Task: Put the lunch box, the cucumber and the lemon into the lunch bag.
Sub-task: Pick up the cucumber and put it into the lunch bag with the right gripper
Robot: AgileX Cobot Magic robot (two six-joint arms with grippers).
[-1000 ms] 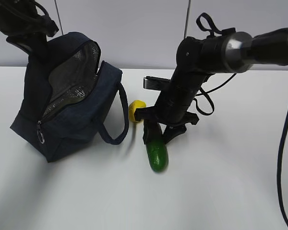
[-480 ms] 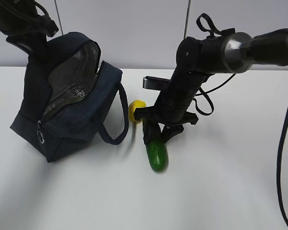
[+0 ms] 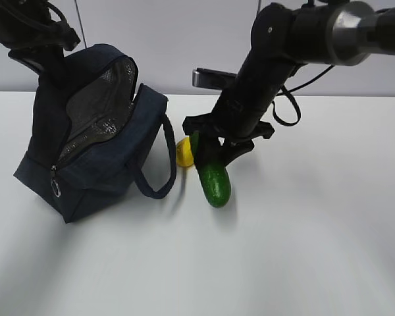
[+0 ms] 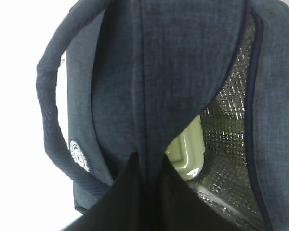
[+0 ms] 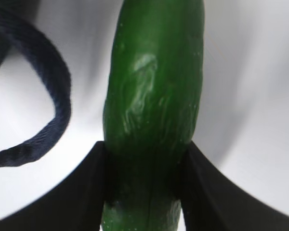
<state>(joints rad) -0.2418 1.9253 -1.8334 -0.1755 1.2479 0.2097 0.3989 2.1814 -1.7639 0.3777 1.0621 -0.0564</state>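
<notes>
The navy lunch bag (image 3: 99, 164) stands at the left, its zipper open and the silver lining showing. My left gripper (image 3: 49, 56) is shut on the bag's top fabric (image 4: 183, 62) and holds the flap up, with the fingers (image 4: 120, 202) pinching the cloth. The lunch box (image 4: 188, 151) lies inside the bag; only its sage-green lid corner shows. My right gripper (image 3: 214, 158) is shut on the dark green cucumber (image 3: 214, 183), which hangs tip-down just above the table. The cucumber (image 5: 154, 96) fills the gap between the jaws. The yellow lemon (image 3: 183, 153) sits on the table behind it, beside the bag.
One loop handle (image 3: 159, 172) of the bag droops towards the lemon and cucumber, and it shows as a handle (image 5: 48, 96) in the right wrist view. The white table (image 3: 303, 250) stretches to the front and right. A grey wall stands behind.
My right gripper has closed on the cucumber and risen, lifting it off the table and slightly towards the back. The bag, the lemon and the left gripper have not moved.
</notes>
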